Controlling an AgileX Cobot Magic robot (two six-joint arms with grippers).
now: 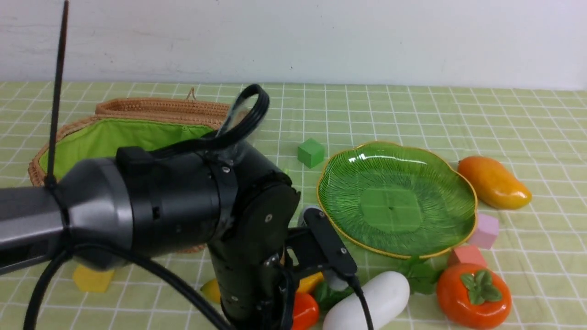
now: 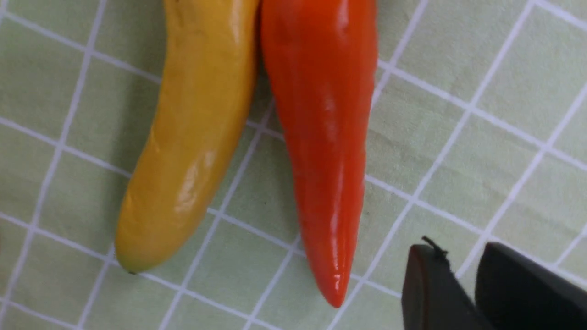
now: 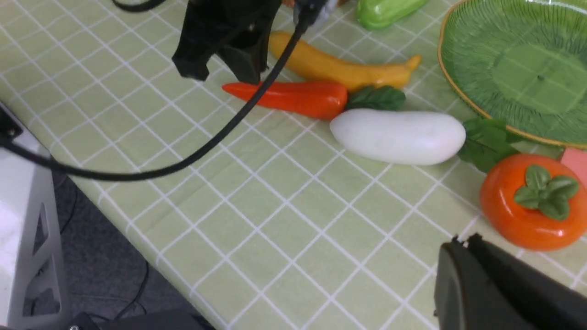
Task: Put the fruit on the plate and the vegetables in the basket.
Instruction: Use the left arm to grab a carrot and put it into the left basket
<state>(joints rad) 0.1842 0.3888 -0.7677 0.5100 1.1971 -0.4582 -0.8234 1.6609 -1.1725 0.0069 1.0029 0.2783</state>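
Observation:
A yellow banana [image 2: 192, 137] and a red-orange vegetable [image 2: 325, 137] lie side by side on the cloth. My left gripper [image 2: 454, 250] hovers just beside the vegetable's pointed tip, its jaws slightly open with nothing between them. Next to them lies a white radish [image 3: 399, 136] with green leaves, then a persimmon [image 3: 532, 211]. My right gripper [image 3: 461, 240] is shut and empty, well above the table. The green plate [image 1: 394, 197] holds nothing, and a mango [image 1: 493, 182] lies to its right. A light green gourd [image 3: 385, 10] lies beyond the banana. The basket [image 1: 114, 137] stands at back left, partly behind my left arm.
Small cubes lie about: green [image 1: 311, 152] behind the plate, pink [image 1: 485, 230] and salmon [image 1: 467, 256] at its right front, yellow [image 1: 93, 278] at front left. The table's front edge [image 3: 137, 229] is near. A black cable [image 3: 220, 133] hangs across the cloth.

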